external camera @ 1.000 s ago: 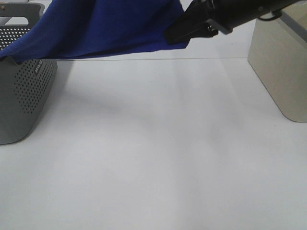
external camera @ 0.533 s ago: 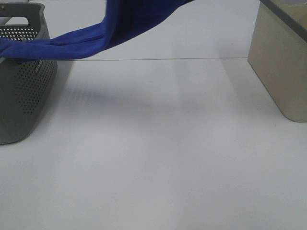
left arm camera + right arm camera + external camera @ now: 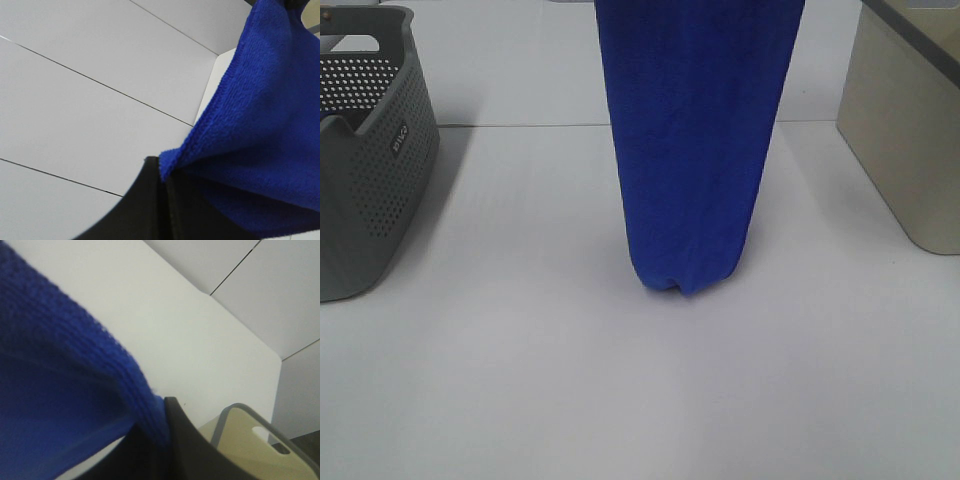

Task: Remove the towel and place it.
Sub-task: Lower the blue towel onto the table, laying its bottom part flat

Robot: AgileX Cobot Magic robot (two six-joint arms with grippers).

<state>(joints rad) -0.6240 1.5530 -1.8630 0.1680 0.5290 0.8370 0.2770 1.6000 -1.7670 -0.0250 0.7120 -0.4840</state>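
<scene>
The royal-blue towel (image 3: 695, 150) hangs straight down over the middle of the white table (image 3: 520, 380). Its folded lower end sits just above or on the tabletop, and its top runs out of the exterior high view. Neither gripper shows in that view. In the left wrist view my left gripper (image 3: 163, 172) is shut, pinching an edge of the towel (image 3: 260, 125) between black fingers. In the right wrist view my right gripper (image 3: 162, 412) is shut on another part of the towel's (image 3: 55, 390) edge.
A grey perforated basket (image 3: 365, 150) stands at the left edge of the table. A beige bin (image 3: 910, 140) with a grey rim stands at the right, and the bin (image 3: 250, 450) also appears below the right gripper.
The towel has left the basket, where its end was draped, and swung to the middle, now hanging vertically. The right arm rose out of the exterior view.
</scene>
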